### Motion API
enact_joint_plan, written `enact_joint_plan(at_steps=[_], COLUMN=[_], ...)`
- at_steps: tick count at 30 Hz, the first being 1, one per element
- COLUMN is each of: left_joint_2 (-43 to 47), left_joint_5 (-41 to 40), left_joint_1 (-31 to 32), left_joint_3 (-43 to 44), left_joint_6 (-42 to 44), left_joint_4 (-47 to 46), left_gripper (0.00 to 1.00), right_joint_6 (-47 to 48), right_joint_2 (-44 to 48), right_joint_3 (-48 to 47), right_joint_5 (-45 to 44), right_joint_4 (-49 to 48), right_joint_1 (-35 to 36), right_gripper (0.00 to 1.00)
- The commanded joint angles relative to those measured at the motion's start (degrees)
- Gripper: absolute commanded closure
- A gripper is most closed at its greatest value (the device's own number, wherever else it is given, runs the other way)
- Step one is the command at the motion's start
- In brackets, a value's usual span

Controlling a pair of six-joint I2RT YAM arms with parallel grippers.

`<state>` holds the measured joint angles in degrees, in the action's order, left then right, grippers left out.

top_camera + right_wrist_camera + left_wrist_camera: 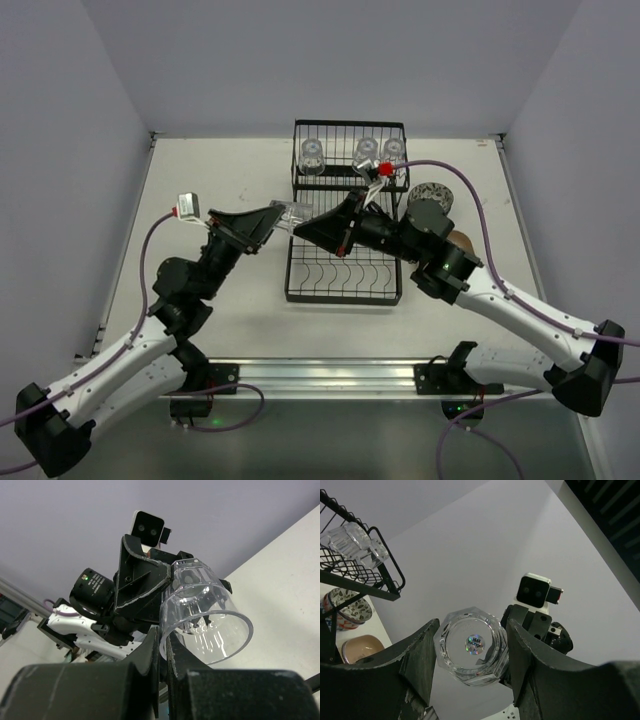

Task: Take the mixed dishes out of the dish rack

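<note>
A small clear glass (290, 214) hangs in the air over the left edge of the black wire dish rack (345, 294), held between both arms. My right gripper (306, 228) is shut on its rim, and the right wrist view shows the thin wall pinched between the fingertips (165, 636). My left gripper (282, 216) is closed on the glass's thick octagonal base (472, 645), one finger against each side. Three more clear glasses (366, 152) stand upside down on the rack's raised upper shelf. The lower plate slots hold nothing.
A patterned bowl (432, 194) and a brown dish (461, 240) sit on the table right of the rack, partly behind my right arm. Both show in the left wrist view: the bowl (350, 611) and the dish (362, 648). Grey walls enclose the table.
</note>
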<state>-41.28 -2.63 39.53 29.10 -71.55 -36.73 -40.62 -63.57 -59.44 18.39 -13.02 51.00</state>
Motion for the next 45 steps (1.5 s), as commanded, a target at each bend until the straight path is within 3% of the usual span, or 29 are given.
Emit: enact_joint_plan(at_steps=[1,2,3,5,8,9,12,15,20,23,29,33,45], left_joint_2=[2.77,3.22,4.18,5.32,7.08,7.17,7.17,8.75,9.99,7.62,6.38,7.08,10.43], left_joint_5=[-1.93,-2.20,-2.55,-4.39,-11.92,-15.00,-31.41,-35.76,-34.46,-35.16,-39.98,-45.34,-47.29], left_joint_1=[0.29,0.29,0.29,0.29,0.29,0.29,0.29,0.29,0.29,0.29,0.29,0.29,0.29], left_joint_3=[-0.19,0.25,0.60,2.52,7.88,12.68,19.48,21.69,25.47,31.09,35.05,34.62,29.79], left_joint_6=[2.11,2.46,3.60,6.66,14.47,16.33,18.37,21.44,31.53,36.11,44.38,46.67,49.40], left_joint_4=[0.94,2.18,4.80,8.50,24.28,35.39,54.67,61.57,65.11,72.22,80.23,82.00,77.95], left_gripper=[1.00,0.90,0.56,0.00,0.00,0.00,0.00,0.00,0.00,0.00,0.00,0.00,0.00], right_joint_6=[0.10,0.45,0.98,1.77,3.88,5.36,8.88,12.39,16.62,16.89,13.73,16.18,23.57], right_joint_2=[-0.41,-0.41,-0.59,-0.85,-1.12,-1.73,-3.13,-3.67,-6.21,-9.97,-19.73,-31.14,-44.09], right_joint_3=[-3.05,-3.05,-3.14,-3.66,-5.24,-6.03,-9.72,-12.28,-17.89,-20.80,-24.22,-27.66,-32.58], right_joint_5=[-3.45,-3.28,-3.28,-3.54,-5.20,-5.38,-7.48,-13.43,-23.03,-29.37,-32.80,-32.64,-27.37], right_joint_4=[-2.27,-2.45,-2.54,-1.58,2.71,4.65,14.63,26.18,45.85,61.22,73.54,77.70,73.66], right_joint_1=[0.06,0.06,0.06,0.15,0.15,0.15,0.50,1.64,7.77,13.48,24.74,27.92,28.19], right_gripper=[1.00,1.00,1.00,1.00,1.00,1.00,1.00,1.00,1.00,1.00,1.00,1.00,1.00])
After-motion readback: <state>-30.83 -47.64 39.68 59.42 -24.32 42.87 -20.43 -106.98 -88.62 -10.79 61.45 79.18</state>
